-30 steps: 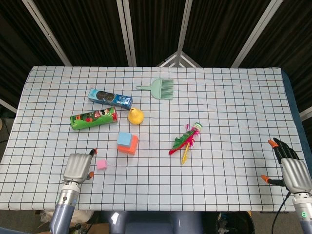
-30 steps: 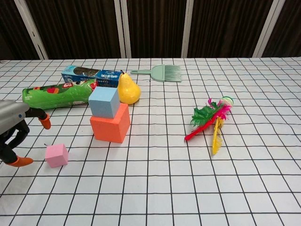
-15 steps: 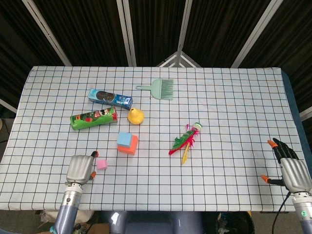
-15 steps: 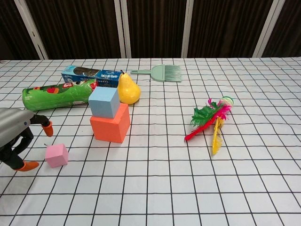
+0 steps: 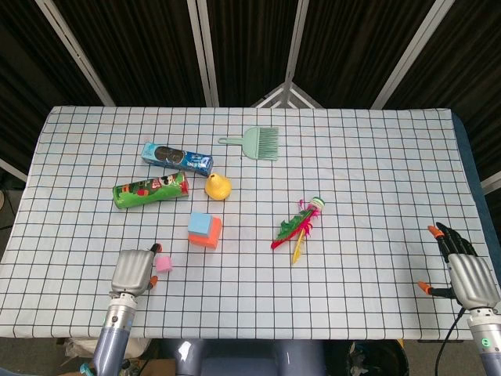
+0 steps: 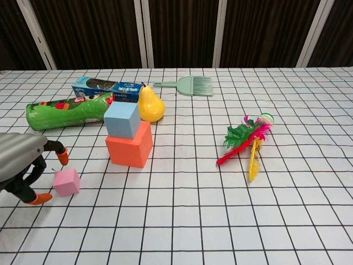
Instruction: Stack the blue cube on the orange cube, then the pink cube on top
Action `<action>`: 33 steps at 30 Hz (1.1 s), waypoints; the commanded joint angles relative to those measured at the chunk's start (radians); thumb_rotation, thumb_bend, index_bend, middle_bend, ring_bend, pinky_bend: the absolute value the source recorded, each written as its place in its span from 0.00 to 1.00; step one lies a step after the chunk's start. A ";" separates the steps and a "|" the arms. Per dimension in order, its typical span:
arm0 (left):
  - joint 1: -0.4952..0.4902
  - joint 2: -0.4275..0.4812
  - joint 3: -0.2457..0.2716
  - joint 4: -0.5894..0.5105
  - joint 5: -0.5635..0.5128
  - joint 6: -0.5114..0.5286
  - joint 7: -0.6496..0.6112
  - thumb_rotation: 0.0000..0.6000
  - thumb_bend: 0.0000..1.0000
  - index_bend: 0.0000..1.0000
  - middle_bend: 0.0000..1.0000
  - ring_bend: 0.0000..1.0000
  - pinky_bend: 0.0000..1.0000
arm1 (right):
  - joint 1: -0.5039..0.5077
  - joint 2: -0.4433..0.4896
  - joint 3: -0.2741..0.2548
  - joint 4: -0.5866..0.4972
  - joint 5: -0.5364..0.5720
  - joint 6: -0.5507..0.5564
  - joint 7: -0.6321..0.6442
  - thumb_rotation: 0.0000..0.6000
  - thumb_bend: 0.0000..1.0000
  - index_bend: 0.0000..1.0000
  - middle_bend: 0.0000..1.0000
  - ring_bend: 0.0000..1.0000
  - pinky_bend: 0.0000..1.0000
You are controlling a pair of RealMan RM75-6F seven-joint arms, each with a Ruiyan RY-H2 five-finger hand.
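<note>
In the head view the blue cube [image 5: 201, 223] already sits on the orange cube [image 5: 207, 237] near the middle-left of the table [image 5: 368, 157], so the step in hand looks like the second one: fetching the pink cube [image 5: 163, 264], which lies on the cloth to the near left of the stack. The left hand [image 5: 131, 271] is just left of that cube, fingers apart and nothing held, while the right hand [image 5: 468, 272] rests idle at the near right edge, fingers spread and empty. Counted here: one cube of each colour, one green can [image 5: 149, 190], one biscuit pack [image 5: 177, 158], one yellow pear [image 5: 218, 186], one green brush [image 5: 256, 142] and one feather toy [image 5: 297, 225]. In the chest view the left hand [image 6: 25, 168] brackets the pink cube [image 6: 67, 181] from the left, its orange-tipped fingers [image 6: 62, 157] open either side of the near corner; I cannot tell whether they touch it. The next move seems to call for closing on the cube, lifting, and carrying it right to set squarely on the blue cube [image 6: 122, 119] without nudging the stack.
</note>
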 commanded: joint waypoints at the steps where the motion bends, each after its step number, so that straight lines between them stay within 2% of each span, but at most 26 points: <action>1: 0.002 -0.009 -0.008 0.012 -0.006 -0.016 0.000 1.00 0.27 0.33 0.80 0.78 0.89 | 0.000 0.000 0.000 0.001 0.001 0.000 0.001 1.00 0.07 0.02 0.02 0.03 0.14; 33: 0.040 -0.042 -0.044 0.049 0.047 -0.053 -0.007 1.00 0.35 0.39 0.83 0.81 0.91 | 0.013 0.004 -0.006 0.005 0.002 -0.032 0.025 1.00 0.07 0.02 0.02 0.03 0.14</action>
